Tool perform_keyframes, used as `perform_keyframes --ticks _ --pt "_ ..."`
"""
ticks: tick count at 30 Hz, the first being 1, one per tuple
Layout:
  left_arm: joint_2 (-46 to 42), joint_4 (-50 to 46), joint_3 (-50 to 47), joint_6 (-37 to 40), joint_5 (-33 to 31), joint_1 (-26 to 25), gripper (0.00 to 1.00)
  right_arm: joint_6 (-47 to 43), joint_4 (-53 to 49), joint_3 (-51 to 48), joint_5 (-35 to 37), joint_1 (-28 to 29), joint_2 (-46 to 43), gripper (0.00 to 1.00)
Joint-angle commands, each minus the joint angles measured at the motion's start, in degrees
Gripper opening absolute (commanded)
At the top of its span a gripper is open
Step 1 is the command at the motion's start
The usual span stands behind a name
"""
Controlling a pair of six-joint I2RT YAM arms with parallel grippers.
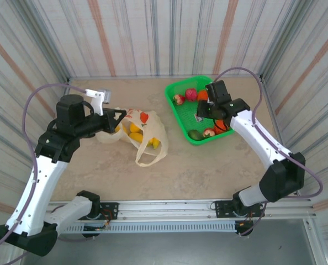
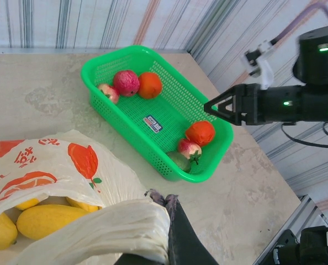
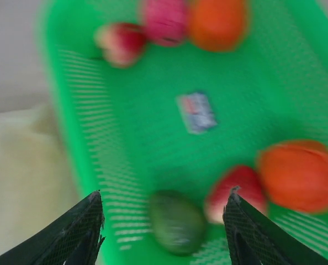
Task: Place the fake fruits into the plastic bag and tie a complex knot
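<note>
**A:** What surrounds the work?

**B:** Striped panel walls (image 1: 153, 33) box in a beige marbled tabletop (image 1: 208, 171).

**A:** And the plastic bag?

**B:** The plastic bag (image 1: 147, 130) lies left of centre on the tabletop. It is cream, printed with red and orange fruit slices, and its mouth is open. One loop handle (image 1: 148, 160) trails toward the near edge. Several yellow fruits (image 2: 48, 221) lie inside, seen through the opening.

**A:** Who has hold of it?

**B:** The left gripper (image 1: 118, 115) is clamped tight on the bag's rim. In the left wrist view, bunched film is pressed against its dark finger (image 2: 180, 237).

**A:** Where are the other fruits?

**B:** They are in the green basket (image 1: 178, 113), to the right of the bag and not touching it. At its far end sit a small apple (image 2: 107, 92), a pink-red round fruit (image 2: 126, 83) and an orange (image 2: 150, 85). At the near end a dark green fruit (image 2: 178, 161), a red apple (image 2: 189, 148) and an orange-red fruit (image 2: 200, 132) are crowded together. A small label (image 2: 153, 123) lies on the basket floor between the two groups.

**A:** And the other arm?

**B:** The right gripper (image 3: 164, 192) hangs over the basket's near end, its jaws apart with nothing between them. Its wrist view is blurred, but the dark green fruit and the red apple lie below the gap.
</note>
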Motion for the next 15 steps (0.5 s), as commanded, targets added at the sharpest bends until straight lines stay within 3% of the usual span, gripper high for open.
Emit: perform_keyframes --ticks 1,5,7,15 --pt "-1.6 1.4 -0.5 0.5 0.4 -1.0 0.0 4.3 -12.8 3.2 13.5 -1.6 5.1 0.62" --pt "-2.6 1.5 -1.2 0.9 -0.2 -1.8 0.0 4.7 -12.6 2.9 12.1 -5.3 9.0 0.66" --pt "-3.0 1.4 -1.4 1.2 -0.6 -2.1 0.0 4.7 -11.9 2.9 13.0 -6.3 10.8 0.72" --pt "-3.8 1.0 -1.9 2.1 -1.8 -3.1 0.0 5.6 -10.5 5.5 12.4 -8.2 18.4 0.74"
